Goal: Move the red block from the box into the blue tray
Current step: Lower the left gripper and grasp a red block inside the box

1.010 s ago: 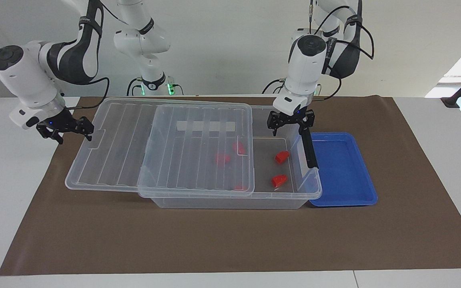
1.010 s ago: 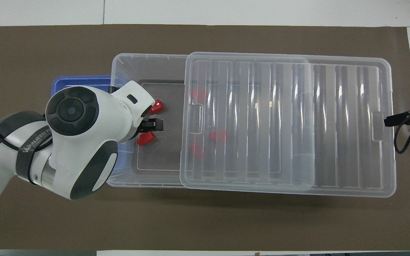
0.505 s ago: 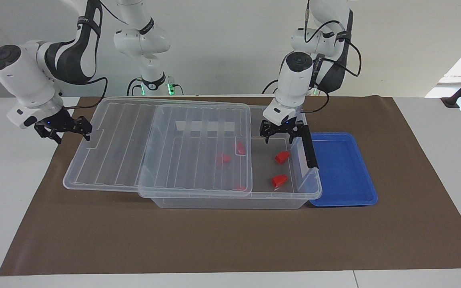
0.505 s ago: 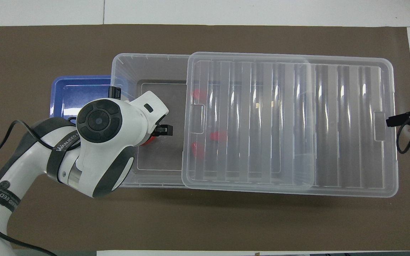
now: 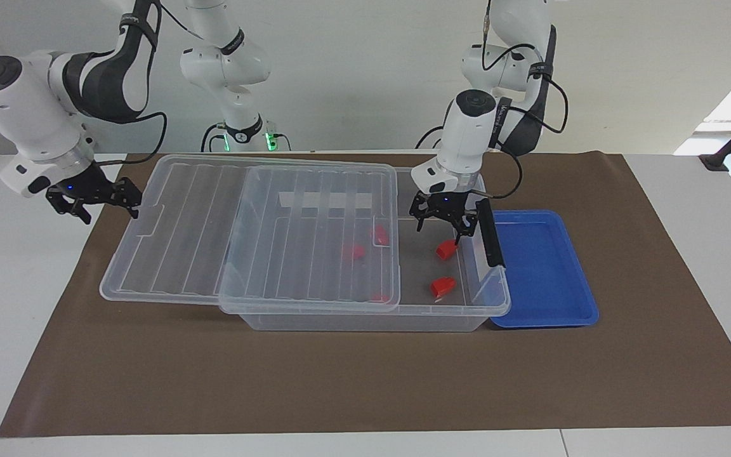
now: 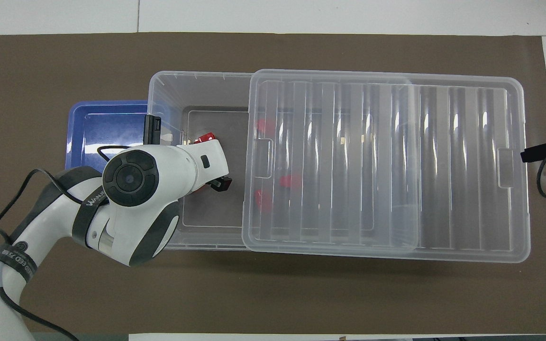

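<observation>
The clear box (image 5: 372, 316) lies mid-table with its ribbed lid (image 5: 181, 222) slid toward the right arm's end, so the end by the blue tray (image 5: 543, 266) is uncovered. Two red blocks lie in that open end: one nearer to the robots (image 5: 447, 249) and one farther (image 5: 443, 287). More red blocks (image 5: 354, 252) show through the lid. My left gripper (image 5: 441, 233) is open and low in the open end, just over the nearer block. In the overhead view the left gripper (image 6: 218, 183) hides most of that block. My right gripper (image 5: 96, 202) is open beside the lid's end.
The blue tray (image 6: 107, 123) sits against the box's end wall with its black latch (image 5: 489, 231), toward the left arm's end. It holds nothing. A brown mat (image 5: 340, 381) covers the table. A third arm's base stands at the table's robot edge.
My left gripper has come down into the box's open end and now sits over the nearer red block. My right gripper has drawn slightly away from the lid's end.
</observation>
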Controlling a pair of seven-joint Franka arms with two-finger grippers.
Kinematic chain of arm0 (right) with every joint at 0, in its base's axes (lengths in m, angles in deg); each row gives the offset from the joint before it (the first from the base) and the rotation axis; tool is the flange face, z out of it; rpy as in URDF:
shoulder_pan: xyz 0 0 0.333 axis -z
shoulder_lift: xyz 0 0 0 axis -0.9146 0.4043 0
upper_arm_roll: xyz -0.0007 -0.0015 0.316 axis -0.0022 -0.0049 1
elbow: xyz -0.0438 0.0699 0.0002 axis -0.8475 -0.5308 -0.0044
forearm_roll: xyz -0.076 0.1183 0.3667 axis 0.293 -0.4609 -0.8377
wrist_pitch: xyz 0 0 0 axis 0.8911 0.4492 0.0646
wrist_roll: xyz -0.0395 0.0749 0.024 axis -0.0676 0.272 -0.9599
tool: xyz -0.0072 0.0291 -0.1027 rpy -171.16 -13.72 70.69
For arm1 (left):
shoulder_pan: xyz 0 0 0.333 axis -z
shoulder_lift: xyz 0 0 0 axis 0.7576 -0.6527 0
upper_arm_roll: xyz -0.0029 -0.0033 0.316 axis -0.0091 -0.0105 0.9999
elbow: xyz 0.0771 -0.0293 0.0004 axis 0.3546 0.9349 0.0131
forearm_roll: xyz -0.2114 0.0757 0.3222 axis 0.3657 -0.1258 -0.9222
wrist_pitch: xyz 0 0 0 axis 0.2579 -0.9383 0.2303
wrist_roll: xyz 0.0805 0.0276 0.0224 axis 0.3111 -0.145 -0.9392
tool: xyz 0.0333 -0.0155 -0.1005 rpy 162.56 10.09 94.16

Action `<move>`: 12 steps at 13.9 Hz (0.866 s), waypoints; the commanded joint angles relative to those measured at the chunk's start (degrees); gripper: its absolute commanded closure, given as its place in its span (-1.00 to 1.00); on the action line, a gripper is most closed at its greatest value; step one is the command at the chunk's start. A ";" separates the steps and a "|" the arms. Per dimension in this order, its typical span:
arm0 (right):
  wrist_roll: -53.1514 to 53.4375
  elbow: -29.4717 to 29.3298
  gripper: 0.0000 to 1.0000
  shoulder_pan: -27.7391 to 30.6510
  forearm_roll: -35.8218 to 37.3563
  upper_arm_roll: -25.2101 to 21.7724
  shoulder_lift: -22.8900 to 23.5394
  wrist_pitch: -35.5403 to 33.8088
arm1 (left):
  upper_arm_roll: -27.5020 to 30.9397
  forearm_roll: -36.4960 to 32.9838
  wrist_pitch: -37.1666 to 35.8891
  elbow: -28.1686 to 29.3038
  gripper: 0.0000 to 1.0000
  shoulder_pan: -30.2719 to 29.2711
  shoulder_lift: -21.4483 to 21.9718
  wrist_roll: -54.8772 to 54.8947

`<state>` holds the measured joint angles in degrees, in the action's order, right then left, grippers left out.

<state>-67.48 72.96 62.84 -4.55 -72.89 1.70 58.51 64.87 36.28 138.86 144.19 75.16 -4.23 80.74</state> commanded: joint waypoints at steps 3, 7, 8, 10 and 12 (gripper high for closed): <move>1.75 -6.46 -1.00 0.15 -0.02 2.04 0.54 -7.78 | 0.41 -0.70 -2.07 1.59 -1.00 0.19 -0.51 10.55; 3.34 -10.78 -1.00 0.15 -0.02 4.68 -0.16 -15.16 | 0.32 -0.70 -4.19 1.59 -1.00 0.11 -2.62 11.88; 4.03 -10.87 -1.00 0.15 -0.02 5.55 -0.60 -16.22 | 0.41 -0.70 -4.19 1.50 -1.00 0.02 -2.89 13.80; 8.67 -10.96 -1.00 0.15 -0.02 6.52 -0.95 -18.50 | 0.50 -0.70 -4.10 1.59 -1.00 -0.07 -3.50 20.20; 8.79 -10.87 -1.00 0.15 -0.02 6.53 -1.13 -18.96 | 0.59 -1.14 -3.84 1.50 -1.00 -0.07 -4.73 23.39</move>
<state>-59.94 62.29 62.62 -4.56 -66.75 0.99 40.72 65.12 36.27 135.29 145.64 75.13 -7.98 100.86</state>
